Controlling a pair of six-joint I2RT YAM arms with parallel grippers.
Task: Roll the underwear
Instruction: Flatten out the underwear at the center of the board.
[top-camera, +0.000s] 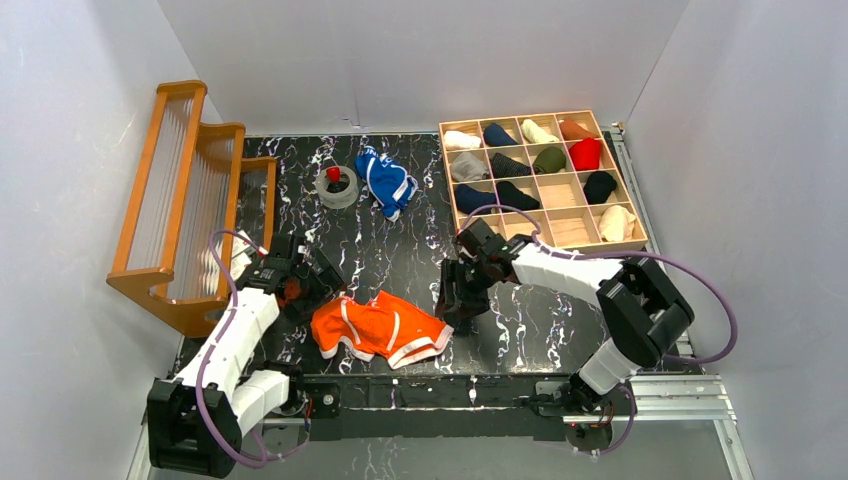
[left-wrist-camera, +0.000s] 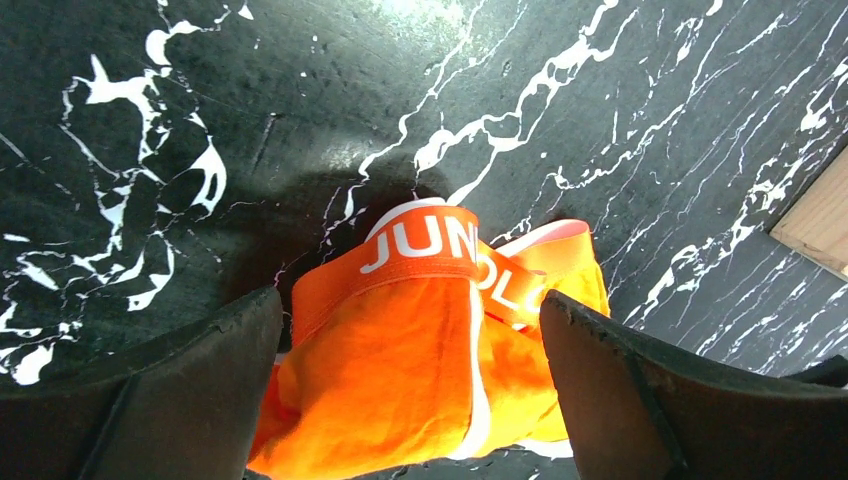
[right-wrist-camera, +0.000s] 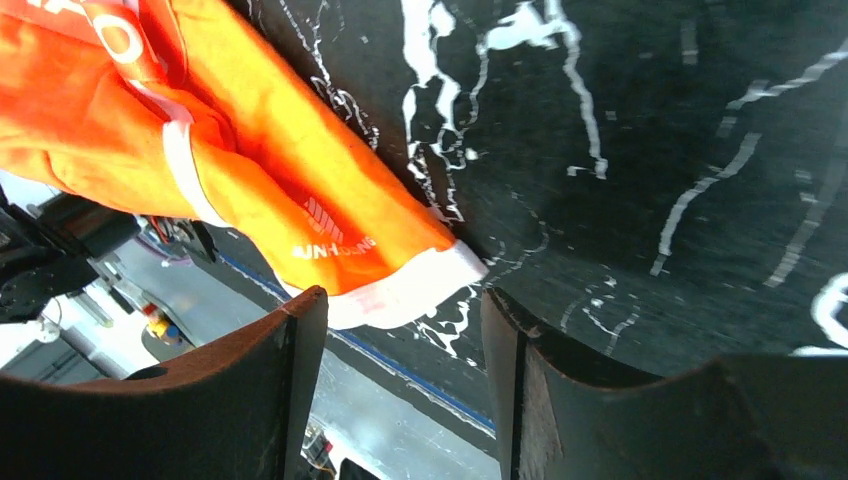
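At the worktop's near edge, the orange underwear (top-camera: 378, 328) is flanked by the left fingers (left-wrist-camera: 190, 380) and the right fingers (right-wrist-camera: 270, 380), both spread.

Orange underwear (top-camera: 378, 327) with white trim and white waistband lettering; blue underwear (top-camera: 386, 181) with white stripes; table (top-camera: 400, 255) black, veined with white marbling; rack (top-camera: 165, 297) of orange-brown wood.

Orange boxer briefs (top-camera: 378, 328): spread out flat, unrolled and somewhat creased, near the front edge of the dark marbled surface (top-camera: 400, 262). White trim along the seams and leg hems (right-wrist-camera: 410, 292). The orange waistband (left-wrist-camera: 430, 252) carries white lettering and lies along the back edge.

Blue boxer briefs (top-camera: 385, 181): royal blue with white stripes, bunched in a loose heap. They lie toward the back of the surface, well apart from the orange pair.
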